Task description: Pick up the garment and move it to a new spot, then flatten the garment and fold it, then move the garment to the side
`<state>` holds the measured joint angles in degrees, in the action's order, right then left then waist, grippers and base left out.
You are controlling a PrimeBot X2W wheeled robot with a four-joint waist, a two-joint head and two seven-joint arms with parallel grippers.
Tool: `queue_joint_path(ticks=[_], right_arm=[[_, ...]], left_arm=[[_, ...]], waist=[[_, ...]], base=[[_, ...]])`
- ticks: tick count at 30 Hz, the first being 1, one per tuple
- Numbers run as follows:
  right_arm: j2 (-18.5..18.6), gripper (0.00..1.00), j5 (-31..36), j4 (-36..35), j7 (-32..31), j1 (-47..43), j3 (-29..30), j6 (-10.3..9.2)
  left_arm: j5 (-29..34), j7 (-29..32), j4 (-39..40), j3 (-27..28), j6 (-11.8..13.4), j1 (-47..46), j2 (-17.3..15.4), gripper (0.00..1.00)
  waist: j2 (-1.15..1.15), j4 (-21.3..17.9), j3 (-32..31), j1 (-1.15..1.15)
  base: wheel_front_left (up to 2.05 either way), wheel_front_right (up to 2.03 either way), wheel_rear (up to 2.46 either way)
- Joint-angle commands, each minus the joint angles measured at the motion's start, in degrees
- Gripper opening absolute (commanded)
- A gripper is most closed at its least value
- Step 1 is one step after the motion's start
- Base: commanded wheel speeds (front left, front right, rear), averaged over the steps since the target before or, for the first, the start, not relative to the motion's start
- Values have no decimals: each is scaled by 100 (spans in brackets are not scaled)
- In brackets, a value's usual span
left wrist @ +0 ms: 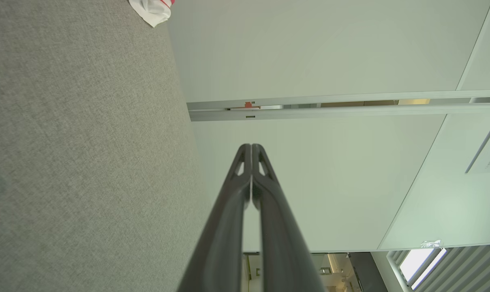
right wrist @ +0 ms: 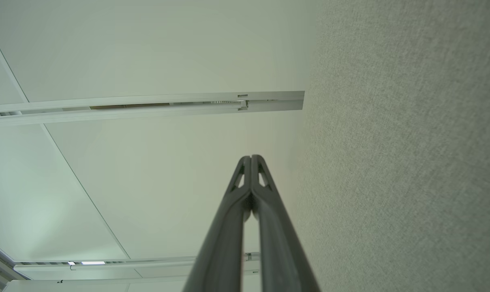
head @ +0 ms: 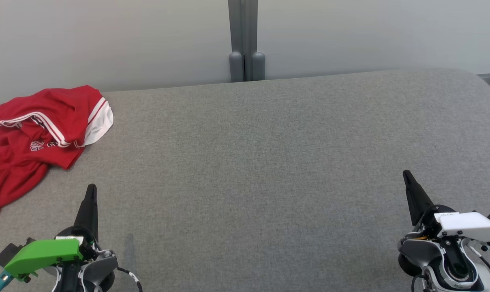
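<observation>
You see the red garment (head: 38, 134) crumpled at the far left edge of the grey worktop (head: 269, 162); your left tool (head: 91, 190) sits near it, fingers pressed together, holding nothing; your right tool (head: 407, 175), well apart, is likewise closed and empty.

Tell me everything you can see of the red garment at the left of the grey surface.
The red garment looks like a thin sports jersey with white stripe trim, a white panel at its right end and white lettering partly hidden in folds. It lies crumpled, not flattened, on the grey fabric surface at the far left, passing the head view's left edge. Only that surface is seen touching it.
</observation>
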<state>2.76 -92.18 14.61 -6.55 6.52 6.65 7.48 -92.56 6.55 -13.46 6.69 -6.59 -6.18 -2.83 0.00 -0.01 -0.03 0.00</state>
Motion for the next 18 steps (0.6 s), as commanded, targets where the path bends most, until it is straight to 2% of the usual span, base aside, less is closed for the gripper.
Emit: queue_joint_path(ticks=[1, 14, 15, 18], right_arm=[[23, 0, -25, -19, -28, 70, 7, 2], [23, 0, -25, -19, -28, 70, 6, 2], [0, 100, 0, 0, 0, 0, 0, 0], [-31, 100, 4, 104, 14, -85, -13, -2]], left_arm=[[46, 22, 6, 16, -34, -72, -11, 0], [46, 22, 6, 16, -34, -72, -11, 0], [0, 0, 0, 0, 0, 0, 0, 100], [0, -16, -106, -22, 5, 81, 27, 100]], waist=[[0, 0, 0, 0], [0, 0, 0, 0], [0, 0, 0, 0], [0, 0, 0, 0]], base=[[0, 0, 0], [0, 0, 0], [0, 0, 0], [0, 0, 0]])
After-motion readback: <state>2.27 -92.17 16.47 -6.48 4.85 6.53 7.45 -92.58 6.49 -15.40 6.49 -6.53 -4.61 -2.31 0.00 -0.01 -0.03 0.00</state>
